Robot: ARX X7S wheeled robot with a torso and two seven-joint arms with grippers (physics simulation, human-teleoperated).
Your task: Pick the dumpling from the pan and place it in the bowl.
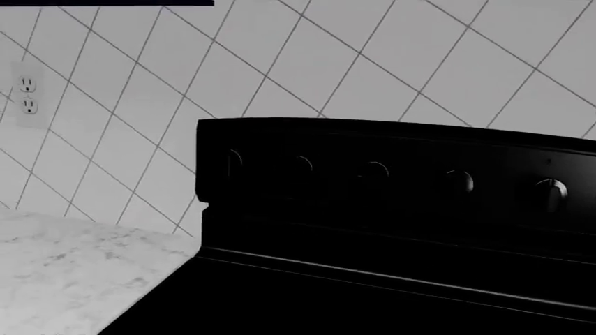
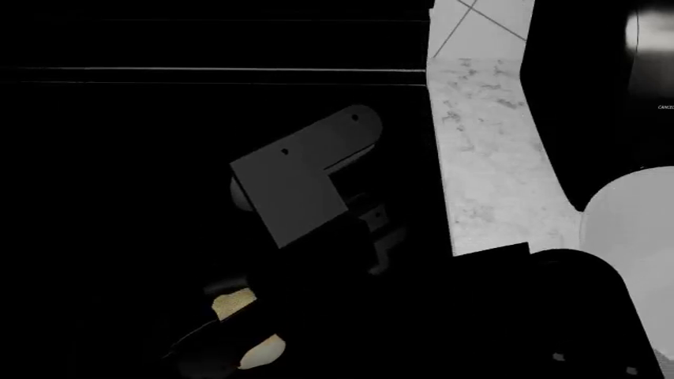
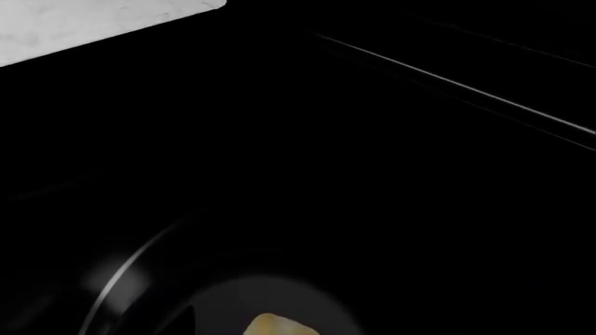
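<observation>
The dumpling [image 2: 234, 303] lies low in the head view, in the dark pan on the black stovetop [image 2: 126, 197], and shows only as two pale yellow patches with a dark part of the right arm [image 2: 300, 185] crossing between them; its long axis and the way it points cannot be read. In the right wrist view a cream sliver of it [image 3: 273, 326] sits at the frame's edge, inside the faint curved rim of the pan [image 3: 116, 289] — the pan's body is lost against the black stove.

The bowl [image 2: 632, 229], matte grey-white, stands on the marble worktop [image 2: 479, 158] to the right of the stove, cut off by the frame. The left wrist view shows the stove's back panel with its knobs [image 1: 551, 194], a diagonal-tiled wall [image 1: 373, 63] and a socket [image 1: 28, 94] above the worktop.

Neither gripper's fingertips are visible — the right one is swallowed in darkness over the dumpling, so its state cannot be told; the left is out of sight.
</observation>
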